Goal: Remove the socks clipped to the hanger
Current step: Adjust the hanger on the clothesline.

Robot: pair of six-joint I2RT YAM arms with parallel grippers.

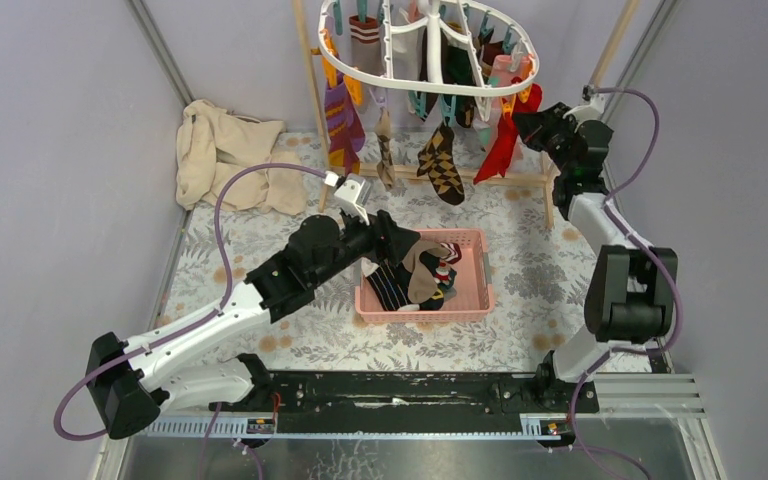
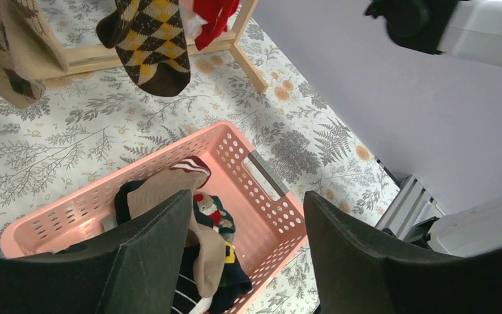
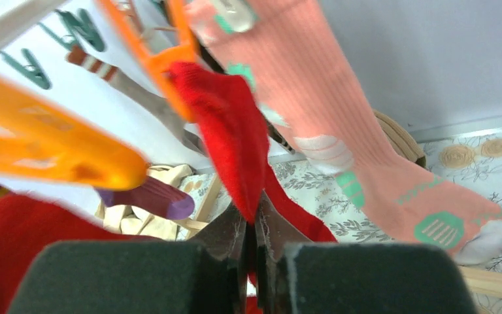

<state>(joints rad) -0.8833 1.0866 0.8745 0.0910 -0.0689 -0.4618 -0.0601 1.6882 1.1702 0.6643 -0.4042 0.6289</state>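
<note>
- Table under a grey floral-print cloth (image 1: pixel 520 262): the work surface; both arms are bolted at its near edge.
- Wooden pole frame (image 1: pixel 309 75): stands at the far side and carries the rack high enough for the socks to hang free.
- White plastic oval hanger (image 1: pixel 400 85): suspended from the frame, with coloured clips round its rim; the socks (image 1: pixel 443 165) hang from these clips in a ring, toes down, above the far part of the cloth.
- Pink slotted plastic basket (image 1: pixel 484 275): set near the middle of the table, in front of the rack; several socks already lie in it, so it evidently serves as the drop point.
- Left gripper (image 2: pixel 243 209): poised over the basket with its jaws spread and nothing between them; the posture suits a release over the basket, though the frames show no sock falling.
- Right gripper (image 3: pixel 255 229): raised to the right end of the rack; its jaws are clenched on the upper part of the red fabric sock (image 3: pixel 235 137); gripping just below the clip leaves it free, so a downward pull should slip the fabric out.
- Orange plastic clip (image 3: pixel 170 59): pinches the top of the red fabric sock, so that sock is not yet off.
- Salmon-pink sock with green marks (image 3: pixel 327 131): hangs just beside the gripped one; it could be dragged along.
</note>
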